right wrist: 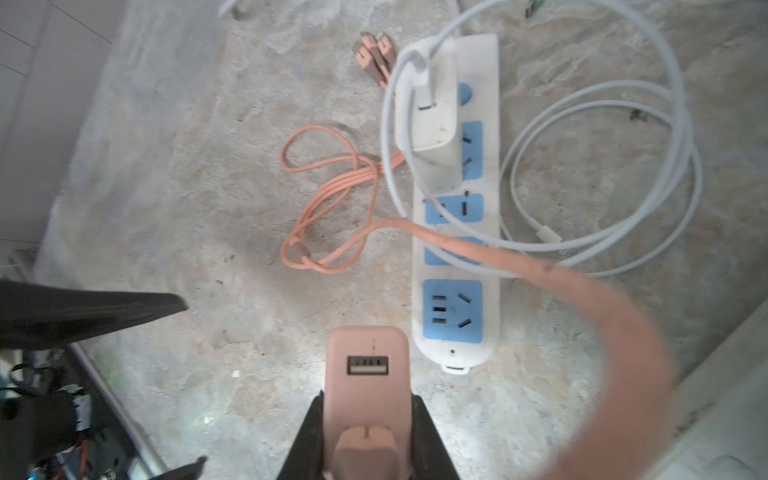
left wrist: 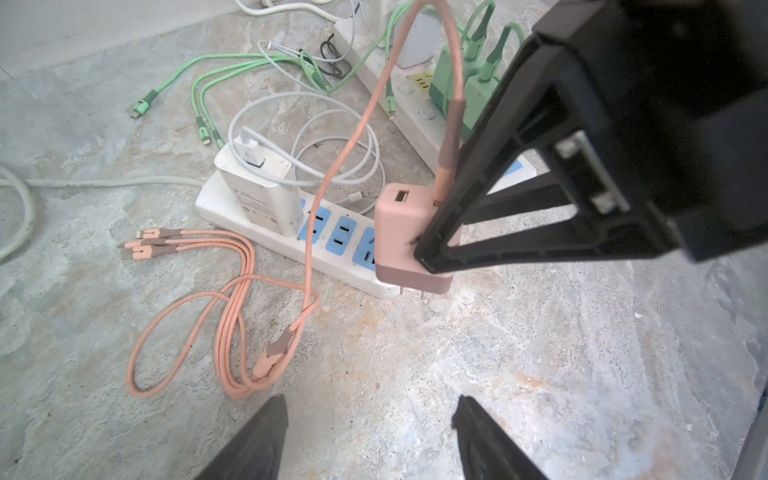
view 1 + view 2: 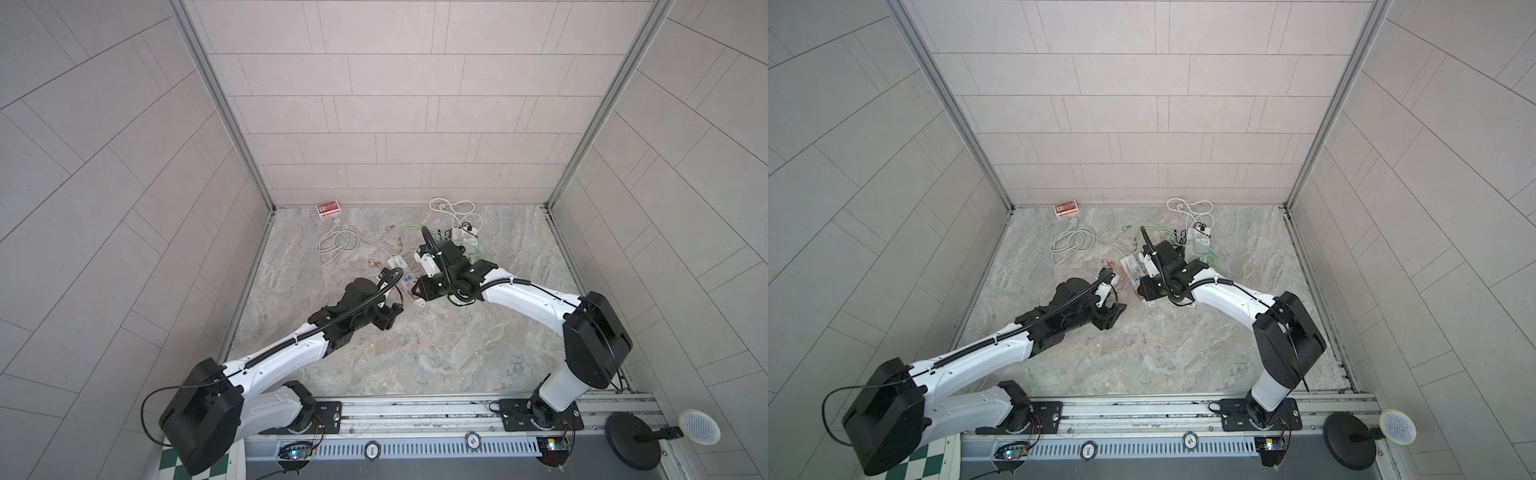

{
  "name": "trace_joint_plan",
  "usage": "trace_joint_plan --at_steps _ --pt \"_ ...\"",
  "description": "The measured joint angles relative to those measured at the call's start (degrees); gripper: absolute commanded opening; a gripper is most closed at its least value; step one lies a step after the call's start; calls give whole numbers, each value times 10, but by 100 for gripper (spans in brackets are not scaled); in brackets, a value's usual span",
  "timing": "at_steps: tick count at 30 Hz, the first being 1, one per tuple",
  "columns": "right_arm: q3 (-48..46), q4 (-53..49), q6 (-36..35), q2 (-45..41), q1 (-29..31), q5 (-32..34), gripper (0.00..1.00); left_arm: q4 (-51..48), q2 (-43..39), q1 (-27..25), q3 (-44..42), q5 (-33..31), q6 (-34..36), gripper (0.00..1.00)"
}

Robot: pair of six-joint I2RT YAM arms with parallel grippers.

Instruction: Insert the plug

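Note:
The plug (image 1: 368, 365) is a pink charger block with a USB port on top and a pink cable (image 1: 332, 187) leaving it. My right gripper (image 1: 368, 415) is shut on its two sides. In the left wrist view the plug (image 2: 405, 237) hangs upright, its prongs bare just off the near end of the white power strip (image 2: 266, 232). The strip's blue sockets (image 1: 453, 309) lie beside the plug, not under it. My left gripper (image 2: 372, 401) stands open over bare floor, apart from the plug, with nothing between its fingers. In both top views the two grippers meet mid-floor (image 3: 413, 293) (image 3: 1140, 291).
A white charger (image 2: 262, 187) occupies the strip's far socket, with a white cable (image 1: 602, 166) coiled beside it. The pink cable's loops (image 2: 232, 316) lie on the floor. A second strip holds green chargers (image 2: 449, 83). A red box (image 3: 328, 208) and grey cable coil (image 3: 336, 245) sit near the back wall.

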Motion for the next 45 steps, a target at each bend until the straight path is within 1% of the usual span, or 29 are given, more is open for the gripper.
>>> trace_joint_plan --at_steps 6,12,17,22,31,38,45 --pt "28 -22 -23 55 -2 33 0 1 1 0 -12 -3 -21 69" --pt "37 -22 -33 56 -1 66 0 12 37 -1 -13 -24 -32 63" --pt "33 -9 -35 56 -2 81 0 -9 79 -1 -2 -39 -41 61" --pt "17 27 -34 56 -2 81 0 -17 82 -1 12 -40 -50 61" --pt "-9 69 -34 47 -2 76 0 -17 43 -1 11 -52 -65 61" --pt "-22 86 -33 46 -2 75 0 -13 1 -1 -9 -70 -75 61" --pt "-40 90 -32 7 -1 73 0 11 -25 -1 -32 -80 -76 61"
